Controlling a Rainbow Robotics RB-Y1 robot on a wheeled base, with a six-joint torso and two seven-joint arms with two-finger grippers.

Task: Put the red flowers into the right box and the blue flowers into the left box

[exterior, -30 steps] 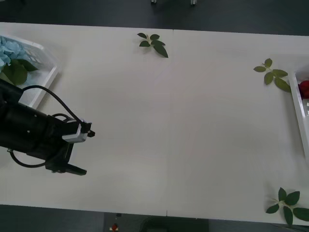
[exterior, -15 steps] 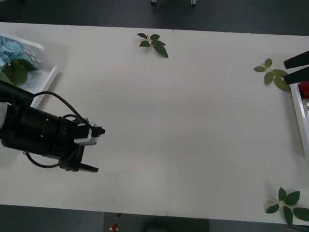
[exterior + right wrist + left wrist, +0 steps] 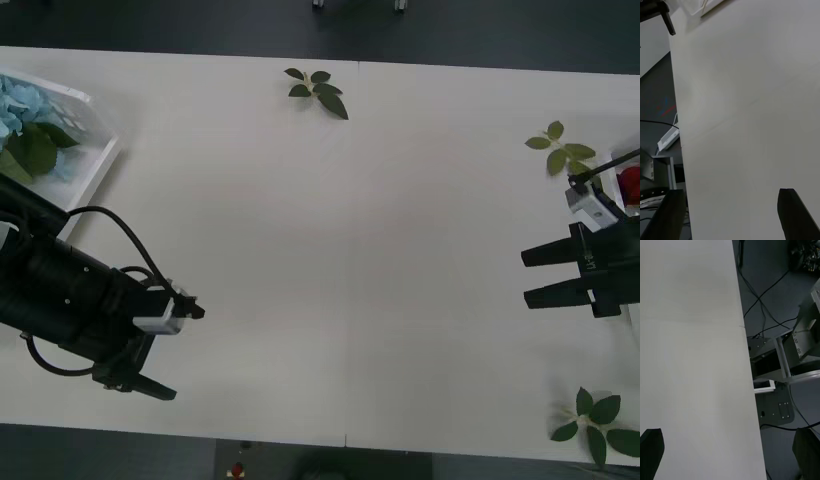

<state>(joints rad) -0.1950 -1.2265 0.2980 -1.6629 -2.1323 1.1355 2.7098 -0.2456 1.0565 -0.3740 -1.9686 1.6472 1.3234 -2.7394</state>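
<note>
The blue flowers (image 3: 18, 105) lie in the left box (image 3: 92, 160), a white slotted basket at the table's far left. One of the red flowers (image 3: 630, 185) shows as a deep-red bloom at the right edge, inside the thin white rim of the right box (image 3: 620, 148). My left gripper (image 3: 176, 351) hangs open and empty over the near-left part of the table. My right gripper (image 3: 526, 278) is open and empty just left of the right box, pointing toward the table's middle. In each wrist view the fingers are spread at the corners over bare white tabletop.
Bloomless green leaf sprigs lie at the far middle (image 3: 318, 90), at the right near the box (image 3: 565, 152), and at the near-right corner (image 3: 598, 420). Beyond the table's front edge (image 3: 748, 363) are floor, cables and equipment.
My right gripper has come in from the right edge and moved nearer, stopping beside the right box. My left gripper swung out, then drew back toward the near-left edge.
</note>
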